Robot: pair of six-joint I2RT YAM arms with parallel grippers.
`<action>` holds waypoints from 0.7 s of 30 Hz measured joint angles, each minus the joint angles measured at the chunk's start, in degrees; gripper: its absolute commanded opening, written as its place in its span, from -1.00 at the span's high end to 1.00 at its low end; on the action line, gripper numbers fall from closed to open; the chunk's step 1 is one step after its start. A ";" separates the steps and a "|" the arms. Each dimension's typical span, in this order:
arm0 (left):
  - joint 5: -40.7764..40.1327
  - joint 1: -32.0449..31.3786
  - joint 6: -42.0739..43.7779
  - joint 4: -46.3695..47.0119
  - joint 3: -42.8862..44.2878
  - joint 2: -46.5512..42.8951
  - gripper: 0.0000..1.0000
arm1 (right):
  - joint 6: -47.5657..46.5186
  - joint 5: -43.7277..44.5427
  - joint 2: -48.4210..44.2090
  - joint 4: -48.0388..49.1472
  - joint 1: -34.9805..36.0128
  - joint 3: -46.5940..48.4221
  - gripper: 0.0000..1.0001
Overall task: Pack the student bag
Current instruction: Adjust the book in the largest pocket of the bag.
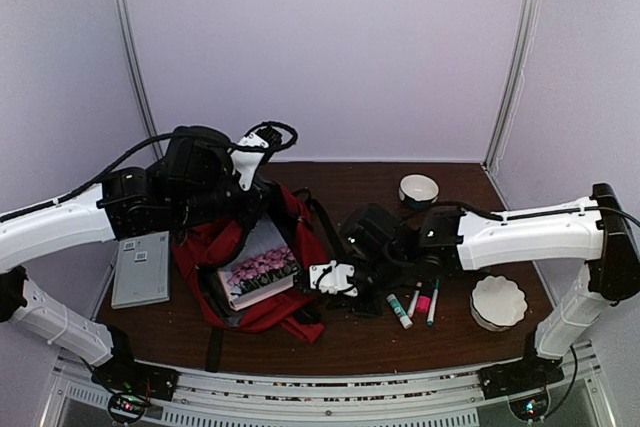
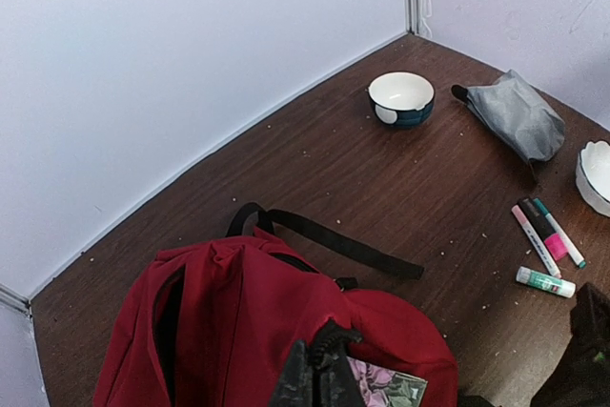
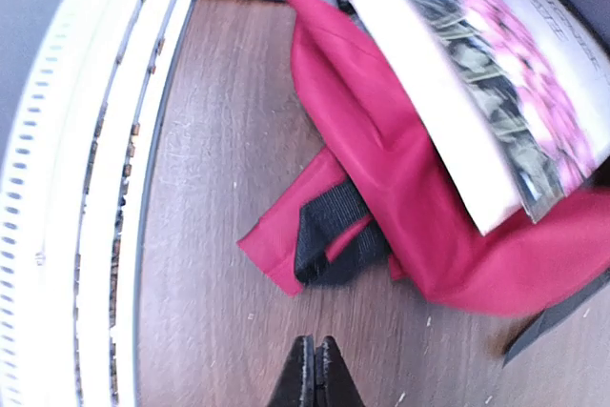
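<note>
Bag (image 1: pixel 215 247) fills the left-centre worktop (image 1: pixel 400 349). Book (image 1: pixel 262 269) juts from its mouth and blocks most of the opening. Grey pad (image 1: pixel 140 269) lies close on the bag's left. Loose strap (image 2: pixel 324 240) trails behind the bag; beyond it is bare wood up to the bowl (image 2: pixel 401 99) and pouch (image 2: pixel 515 113). Pens (image 1: pixel 424 301), glue stick (image 1: pixel 399 311) and white dish (image 1: pixel 498 301) crowd the right side. Front strip is open, apart from a strap loop (image 3: pixel 329 235).
</note>
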 measured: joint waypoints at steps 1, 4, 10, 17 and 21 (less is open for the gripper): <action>0.02 0.00 -0.04 0.00 0.00 -0.11 1.00 | -1.62 1.77 1.29 0.59 1.33 0.61 1.00; 0.39 0.00 -0.42 0.02 -0.26 -0.50 1.00 | -4.20 6.80 5.27 1.64 2.82 3.41 1.00; 0.68 0.00 -0.90 0.00 -0.63 -1.18 1.00 | -8.17 14.58 11.63 4.81 2.80 8.90 1.00; 1.20 0.00 -1.20 -0.02 -0.63 -1.31 1.00 | -10.69 20.92 18.60 8.59 2.60 13.05 1.00; 1.88 0.00 -1.53 -0.02 -0.63 -1.31 1.00 | -11.13 24.50 21.75 11.61 2.60 14.80 1.00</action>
